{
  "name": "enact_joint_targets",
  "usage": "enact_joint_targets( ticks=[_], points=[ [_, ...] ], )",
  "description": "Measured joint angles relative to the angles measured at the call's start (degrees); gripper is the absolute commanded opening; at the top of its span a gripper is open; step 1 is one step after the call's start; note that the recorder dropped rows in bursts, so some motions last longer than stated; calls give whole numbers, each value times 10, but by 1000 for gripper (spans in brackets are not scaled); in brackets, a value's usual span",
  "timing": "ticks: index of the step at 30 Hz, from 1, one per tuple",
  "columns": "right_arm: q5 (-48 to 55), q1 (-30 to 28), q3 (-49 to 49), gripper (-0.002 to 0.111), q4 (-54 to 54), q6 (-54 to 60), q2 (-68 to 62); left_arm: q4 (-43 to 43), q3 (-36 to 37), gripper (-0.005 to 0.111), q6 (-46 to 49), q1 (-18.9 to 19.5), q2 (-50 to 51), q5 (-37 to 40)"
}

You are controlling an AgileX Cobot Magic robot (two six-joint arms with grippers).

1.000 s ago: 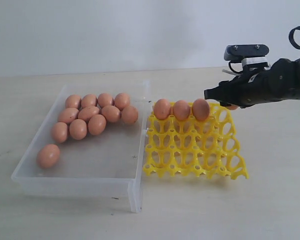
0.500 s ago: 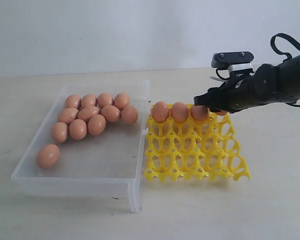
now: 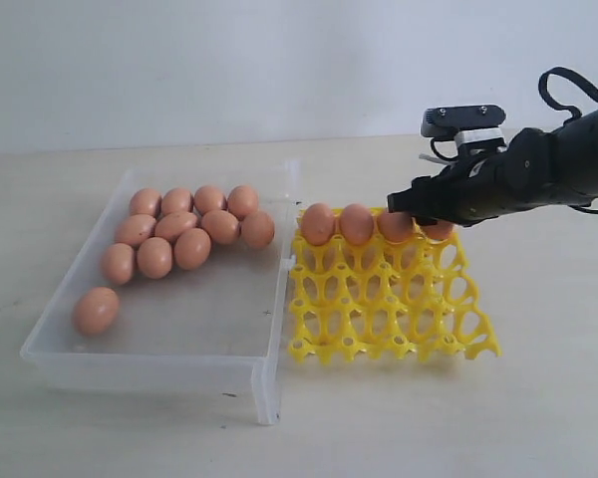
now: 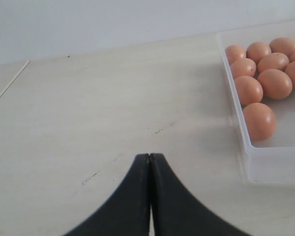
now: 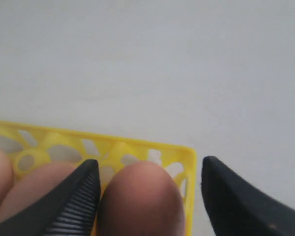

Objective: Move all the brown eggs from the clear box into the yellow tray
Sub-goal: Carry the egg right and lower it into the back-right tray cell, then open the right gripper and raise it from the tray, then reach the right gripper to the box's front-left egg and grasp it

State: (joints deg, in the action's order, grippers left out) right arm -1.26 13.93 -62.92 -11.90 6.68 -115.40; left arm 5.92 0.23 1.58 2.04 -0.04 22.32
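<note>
We count 4 brown eggs (image 3: 356,223) already seated in the yellow tray (image 3: 419,349), filling its far row from one corner to the other. The 3 nearer rows of cells are empty, so 12 cells are left to fill. In the clear box (image 3: 149,370), which stands just beside the tray on the left of the exterior view, we count 12 more eggs. 11 of them are bunched together toward the far end, touching one another, and 1 lone egg (image 3: 97,310) lies apart nearer the front wall. That puts us at about a quarter of the job done, by our reckoning, with three quarters to go.

The right gripper (image 5: 148,169) is low over the tray's far right corner, its jaws parted and standing on either side of the corner egg (image 5: 140,196). The ribbed jaw is close against one flank of that egg, and we cannot tell whether it touches. The other jaw is clear of it, with a plain gap. The egg rests in its cell against the tray's corner rim, so we judge this one to be released rather than held.

The left gripper (image 4: 149,196) is pressed closed with nothing between its jaws, and hangs above the bare table (image 4: 88,108) on the side of the box away from the tray. We do not see it in the exterior view.
</note>
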Motion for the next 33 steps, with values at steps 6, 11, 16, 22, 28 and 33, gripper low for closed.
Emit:
enact_joint_targets(
  ticks=[6,11,16,22,28,33],
  points=[
    [13,0,0,64,0,0,27,0,0,0,0,0,0,0],
    [28,0,0,64,0,-4,64,0,0,0,0,0,0,0],
    [46,11,0,36,0,-10,119,0,0,0,0,0,0,0],
    [111,84,-21,0,0,35,170,0,0,0,0,0,0,0],
    [318,175,-147,1,-36,98,129,0,0,0,0,0,0,0],
    [431,231,-276,20,-76,112,52,0,0,0,0,0,0,0]
  ],
)
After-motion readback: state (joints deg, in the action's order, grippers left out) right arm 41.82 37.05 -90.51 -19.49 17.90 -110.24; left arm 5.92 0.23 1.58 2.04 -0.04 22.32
